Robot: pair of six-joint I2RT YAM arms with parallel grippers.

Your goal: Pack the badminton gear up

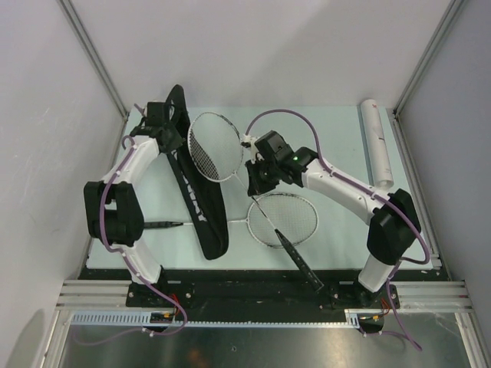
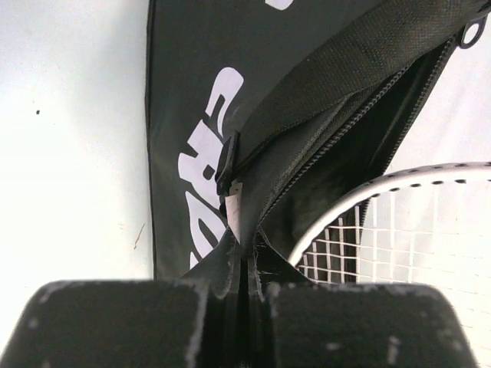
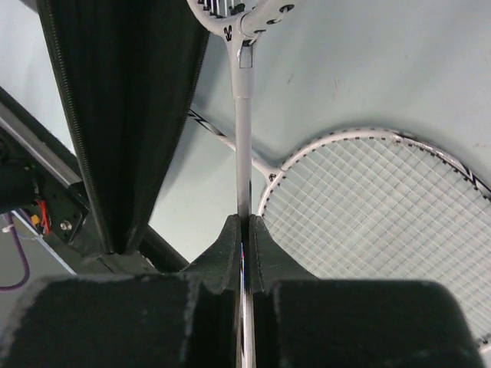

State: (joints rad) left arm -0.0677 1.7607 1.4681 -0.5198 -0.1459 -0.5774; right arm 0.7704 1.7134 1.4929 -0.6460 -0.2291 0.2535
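The long black racket bag (image 1: 201, 201) lies diagonally on the table, its mouth at the far end. My left gripper (image 1: 157, 115) is shut on the fabric edge of that mouth (image 2: 245, 264), holding it up. My right gripper (image 1: 257, 178) is shut on the thin shaft (image 3: 242, 153) of a silver-white racket. That racket's head (image 1: 215, 146) sits beside the bag's open zipper edge (image 2: 360, 199), and its black handle (image 1: 301, 264) points to the near edge. A second racket (image 1: 284, 218) lies flat under the held shaft (image 3: 383, 199), its handle (image 1: 163, 225) running under the bag.
A white cylindrical tube (image 1: 376, 142) lies along the right edge of the table. Grey walls close in the left, right and far sides. The arm bases and a black rail (image 1: 245, 287) run along the near edge.
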